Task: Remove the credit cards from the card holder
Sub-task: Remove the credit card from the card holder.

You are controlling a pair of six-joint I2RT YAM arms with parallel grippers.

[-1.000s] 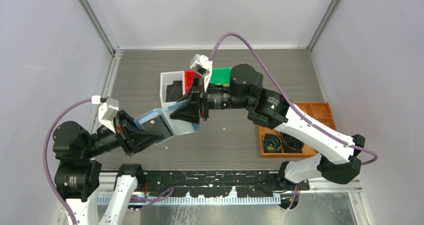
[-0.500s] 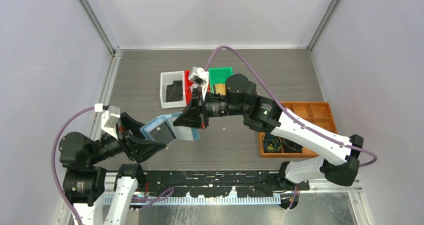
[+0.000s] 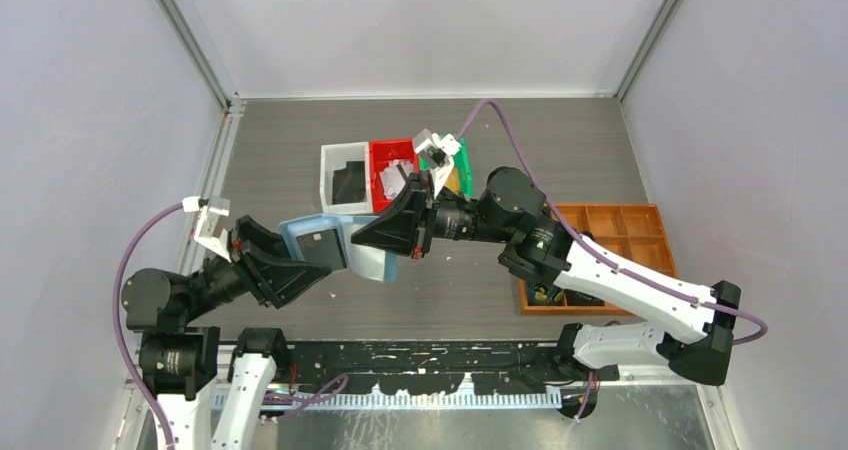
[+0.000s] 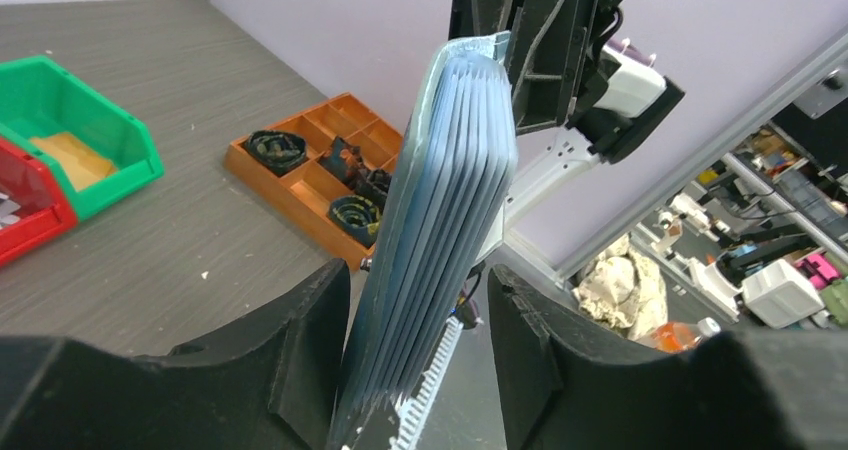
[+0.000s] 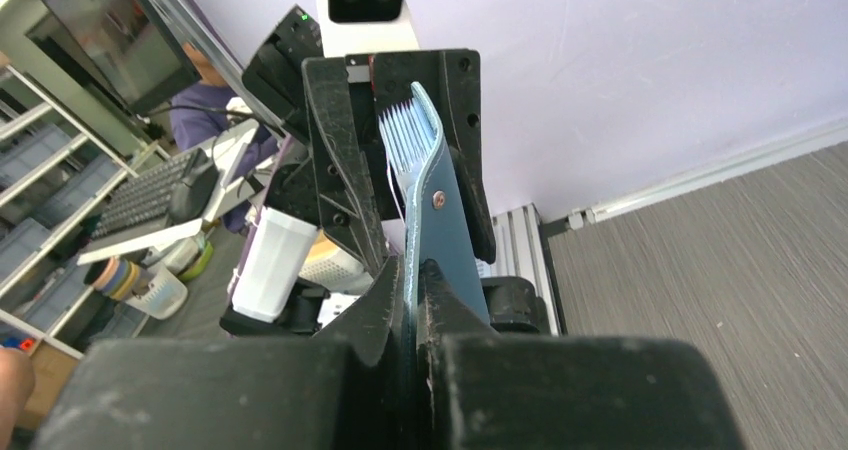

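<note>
**Right arm swings aside and uncovers the red bin; the right gripper holds the card holder**

Compared with half a second ago, the right arm's elbow sits further right. The red bin, half covered then, now shows almost whole.

Top view: the blue card holder hangs open above the table, in front of the white bin. The left gripper stands part open around its left half. The right gripper pinches its right flap. One dark credit card lies in the open face; any print on it is too small to read. A green bin is partly hidden behind the right wrist, and an orange tray lies at the right.

Left wrist view: the holder stands edge-on between the left fingers, which stand apart around its stacked light-blue pockets. The right gripper grips its far top edge. Beyond, the tray's compartments hold coiled black cables.

Right wrist view: the right fingers press together on a blue flap bearing a metal snap stud. Behind it the left fingers flank the fanned pockets. Cards and pockets cannot be told apart here.
</note>
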